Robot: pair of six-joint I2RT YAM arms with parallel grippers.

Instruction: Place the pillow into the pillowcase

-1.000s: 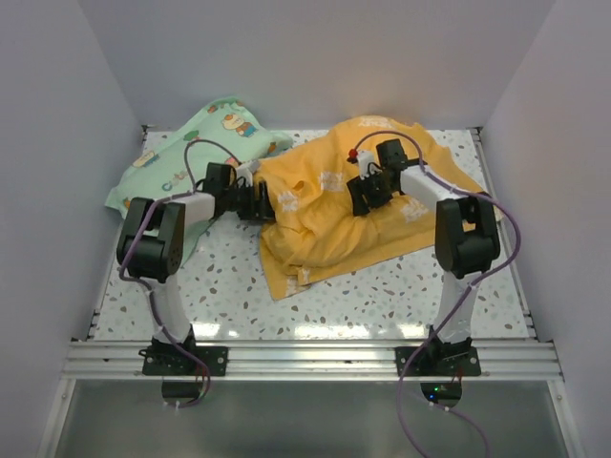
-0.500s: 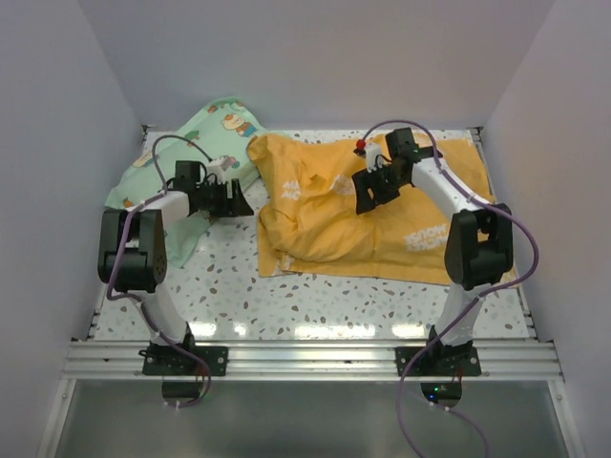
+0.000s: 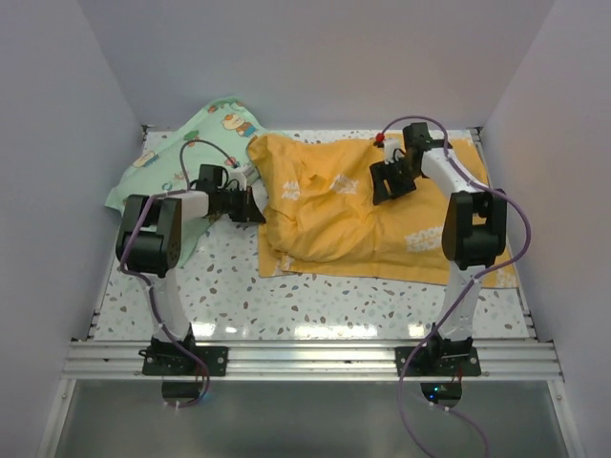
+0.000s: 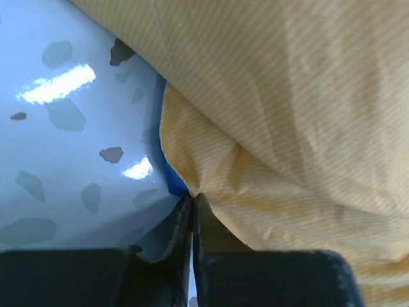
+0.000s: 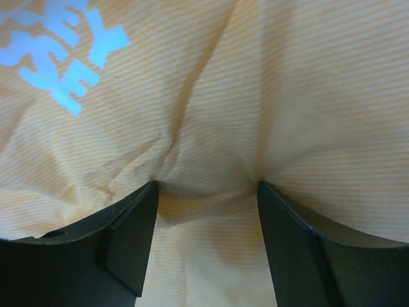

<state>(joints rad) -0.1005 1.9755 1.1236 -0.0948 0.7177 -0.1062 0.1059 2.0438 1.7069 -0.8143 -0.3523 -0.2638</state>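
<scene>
Draped over the speckled counter (image 3: 229,286): orange-yellow pillowcase (image 3: 353,215), swollen at left, with the green pillow beside it. Pinched at its left edge by the left gripper (image 3: 250,203), seemingly as anchor; pressed down by the spread right gripper (image 3: 391,181), probably for smoothing.

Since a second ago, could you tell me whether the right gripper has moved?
Yes: the right gripper shifted right and farther back over the pillowcase, toward the table's far-right corner.
</scene>
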